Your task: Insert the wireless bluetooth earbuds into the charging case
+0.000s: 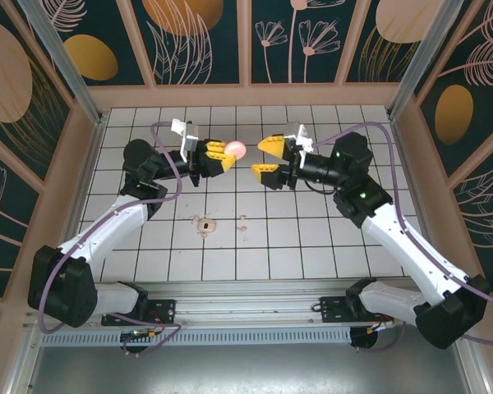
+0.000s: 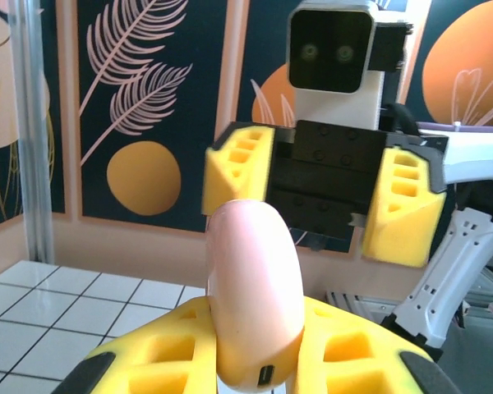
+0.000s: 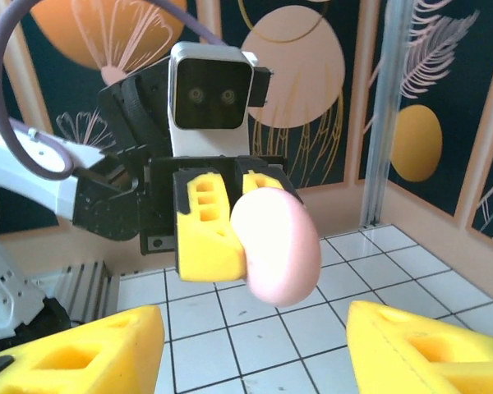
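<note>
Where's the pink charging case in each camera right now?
Top external: pink charging case just above centre.
Left wrist: bottom centre, standing upright.
Right wrist: centre, slightly low.
Shared landmark: the left gripper clamped on it.

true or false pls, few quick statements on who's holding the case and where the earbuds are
1. The left gripper is shut on the case. True.
2. The right gripper also grips the case. False: its jaws stand open, facing the case but apart from it.
3. The case rests on the tiles. False: it is held up in the air, clear of them.
4. The earbuds lie on the tiles, nearer the arm bases than the grippers are. True.
</note>
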`<state>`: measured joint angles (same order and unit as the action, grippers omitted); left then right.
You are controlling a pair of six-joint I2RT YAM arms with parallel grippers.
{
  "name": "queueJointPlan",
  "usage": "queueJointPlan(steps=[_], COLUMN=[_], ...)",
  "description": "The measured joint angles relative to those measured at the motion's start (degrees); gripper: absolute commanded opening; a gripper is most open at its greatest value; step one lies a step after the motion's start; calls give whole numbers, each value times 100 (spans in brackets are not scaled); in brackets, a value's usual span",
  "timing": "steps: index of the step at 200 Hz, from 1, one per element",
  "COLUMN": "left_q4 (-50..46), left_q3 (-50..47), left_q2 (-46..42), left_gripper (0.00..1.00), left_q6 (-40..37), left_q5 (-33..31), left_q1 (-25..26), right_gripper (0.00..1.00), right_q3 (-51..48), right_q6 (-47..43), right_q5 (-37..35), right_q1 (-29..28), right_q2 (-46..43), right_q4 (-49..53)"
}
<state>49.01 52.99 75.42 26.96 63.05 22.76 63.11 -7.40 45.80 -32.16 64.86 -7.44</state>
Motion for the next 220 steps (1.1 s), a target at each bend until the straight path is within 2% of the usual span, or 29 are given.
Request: queueJointPlan(steps=[64,102,117,220], left_q4=[160,179,186,181], left_q3=[70,234,295,306], left_q2=[-22,-22,-22,-22], left_gripper=[0,0,0,0], left_q6=[188,188,188,186], left_q5=[254,273,273,275], left_q1=[2,20,24,50], right_gripper=[58,48,44,43], right_q3=[942,1152,1193,1648], right_q6=[-761,-885,-898,-946], right_q5=[1119,1561,1698,2124], right_q1=[208,208,208,208], right_q2=[846,1126,1187,1486], right_q4=[605,817,839,866])
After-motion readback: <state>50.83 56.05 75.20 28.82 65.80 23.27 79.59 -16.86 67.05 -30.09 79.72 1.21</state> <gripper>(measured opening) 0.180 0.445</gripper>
